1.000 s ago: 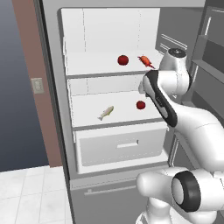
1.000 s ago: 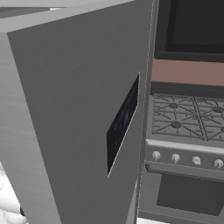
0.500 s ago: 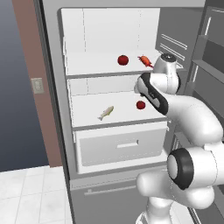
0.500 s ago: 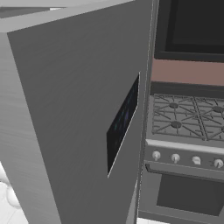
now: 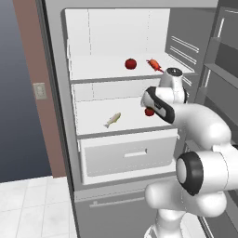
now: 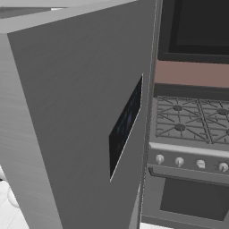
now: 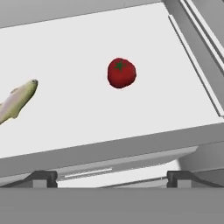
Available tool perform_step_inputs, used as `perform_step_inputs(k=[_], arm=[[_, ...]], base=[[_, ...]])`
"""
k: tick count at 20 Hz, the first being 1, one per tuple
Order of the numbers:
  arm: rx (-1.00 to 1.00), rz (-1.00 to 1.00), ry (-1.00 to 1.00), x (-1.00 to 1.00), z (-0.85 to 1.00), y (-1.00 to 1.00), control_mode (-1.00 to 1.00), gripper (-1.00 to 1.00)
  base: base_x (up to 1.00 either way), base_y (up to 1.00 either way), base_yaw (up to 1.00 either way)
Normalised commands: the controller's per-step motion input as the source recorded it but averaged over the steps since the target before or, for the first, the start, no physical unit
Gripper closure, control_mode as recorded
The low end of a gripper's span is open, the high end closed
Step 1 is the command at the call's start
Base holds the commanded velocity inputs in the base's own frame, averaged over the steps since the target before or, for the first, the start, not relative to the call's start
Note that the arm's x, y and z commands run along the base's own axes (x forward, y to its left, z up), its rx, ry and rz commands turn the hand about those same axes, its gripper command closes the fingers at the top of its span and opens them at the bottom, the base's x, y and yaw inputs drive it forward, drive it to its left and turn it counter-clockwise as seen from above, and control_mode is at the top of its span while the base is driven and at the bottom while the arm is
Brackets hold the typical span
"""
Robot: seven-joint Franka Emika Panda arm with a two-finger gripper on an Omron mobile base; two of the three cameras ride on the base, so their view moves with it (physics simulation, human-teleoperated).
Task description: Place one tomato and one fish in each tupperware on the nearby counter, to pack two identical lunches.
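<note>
**Open fridge, two shelves of food, gripper spread wide over the lower one**

We see a fridge (image 5: 60, 116) standing open, its inside plain matte white with flat shelves and a smooth drawer (image 5: 128, 158) below them, fronted by a slim recessed handle. On the upper shelf (image 5: 102, 74) sits a small glossy red tomato (image 5: 130, 63), round as a ball, and just to its right an orange-red fish (image 5: 155, 65), slim and finned, in full view beside the white arm.

On the lower shelf (image 7: 87, 113) lies a second tomato (image 7: 121, 73), deep red with a dark green star at its stem, well apart from a pale silvery-beige fish (image 7: 17, 100) whose tail runs off the left edge of the hand view. In the left base view this tomato (image 5: 149, 112) is half hidden behind the arm's dark wrist, while the pale fish (image 5: 112, 120) lies in plain sight, slanted on the shelf.

The gripper (image 7: 111, 178) holds nothing: its two dark fingertips (image 7: 41, 178) stand spread wide at the bottom of the hand view, short of the shelf's front edge, with the tomato beyond them and between their lines.

From the right base view we get the brushed grey outside of the fridge door (image 6: 76, 120) with a dark glossy panel (image 6: 126, 125) set in it, and beside it a stove (image 6: 192, 134) with black grates and round knobs, cut off at the right edge.
</note>
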Motion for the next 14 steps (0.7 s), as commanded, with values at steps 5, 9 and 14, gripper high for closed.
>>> perform_step_inputs(k=[5,9,14], arm=[[-0.07,0.0,0.0,0.12,-0.2,-0.02,-1.0,-1.0],[-0.08,0.0,0.0,0.31,-0.22,-0.08,-1.0,-1.0],[-0.03,0.0,0.01,0.42,-0.14,-0.15,-1.0,-1.0]], base=[[0.0,0.0,0.0],[0.0,0.0,0.0],[0.0,0.0,0.0]])
